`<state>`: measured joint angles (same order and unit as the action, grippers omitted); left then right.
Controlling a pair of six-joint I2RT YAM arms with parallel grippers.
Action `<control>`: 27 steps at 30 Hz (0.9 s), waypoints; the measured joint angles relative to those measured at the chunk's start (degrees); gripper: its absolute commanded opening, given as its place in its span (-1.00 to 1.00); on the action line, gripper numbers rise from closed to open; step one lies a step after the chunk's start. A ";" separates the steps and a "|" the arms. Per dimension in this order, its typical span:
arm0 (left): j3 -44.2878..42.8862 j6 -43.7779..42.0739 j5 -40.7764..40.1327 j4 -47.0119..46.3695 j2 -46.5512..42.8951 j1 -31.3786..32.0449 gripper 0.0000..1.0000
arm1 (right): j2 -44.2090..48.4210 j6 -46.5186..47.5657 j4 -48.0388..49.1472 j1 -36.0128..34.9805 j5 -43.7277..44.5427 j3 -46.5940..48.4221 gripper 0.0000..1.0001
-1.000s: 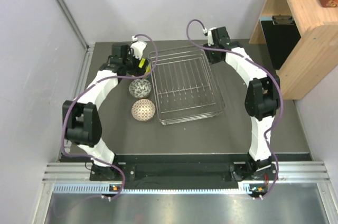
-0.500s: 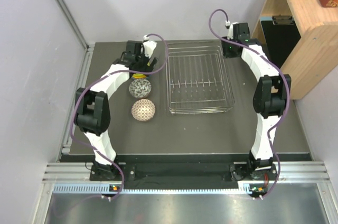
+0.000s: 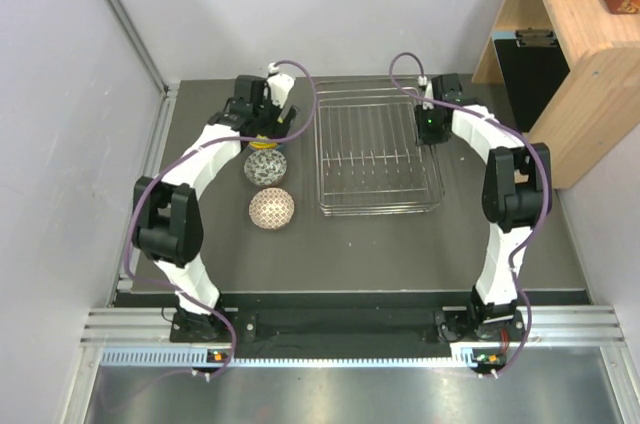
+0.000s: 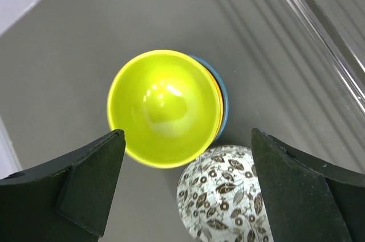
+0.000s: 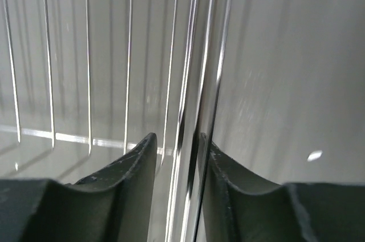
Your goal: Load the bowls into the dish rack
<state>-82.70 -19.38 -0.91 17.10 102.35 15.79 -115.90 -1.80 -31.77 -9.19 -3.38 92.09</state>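
A lime-yellow bowl (image 4: pixel 165 108) is nested in an orange one and a blue one (image 4: pixel 224 105). A white bowl with a brownish-grey pattern (image 4: pixel 225 196) (image 3: pixel 265 166) sits just in front of that stack. A pinkish-red patterned bowl (image 3: pixel 271 209) lies nearer still. My left gripper (image 4: pixel 185 182) (image 3: pixel 262 127) hovers open above the stack and holds nothing. The wire dish rack (image 3: pixel 381 210) holds no bowls. My right gripper (image 5: pixel 178 142) (image 3: pixel 430 132) straddles the rack's right rim wire (image 5: pixel 191 82). Its jaws stand narrow, but they do not yet pinch the wire.
A wooden shelf (image 3: pixel 590 74) with books stands off the table's right side, with a black clipboard (image 3: pixel 525 69) hung on it. A metal rail (image 3: pixel 150 174) runs along the table's left edge. The wall is close behind the rack.
The rack swung from slanted to square and shifted right with my right gripper. That gripper then slid nearer along the right rim and its jaws narrowed. My left gripper edged over the stacked bowls.
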 measured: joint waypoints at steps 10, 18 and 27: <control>5.01 0.68 1.31 0.50 -10.45 0.00 0.93 | 4.81 -3.23 -2.27 -0.85 -0.13 -3.15 -0.34; 9.18 0.68 1.27 1.36 -11.50 0.00 0.93 | 6.19 -4.28 -1.79 -4.68 0.44 -5.31 -0.34; 9.88 0.85 -0.96 1.01 -11.50 -0.02 0.98 | 7.04 -2.45 -3.34 -6.29 0.37 -4.92 -0.13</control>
<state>-72.82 -18.52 -1.87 18.11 90.85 15.77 -108.86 -4.25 -35.11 -15.49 -3.01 87.18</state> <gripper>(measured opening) 0.979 0.387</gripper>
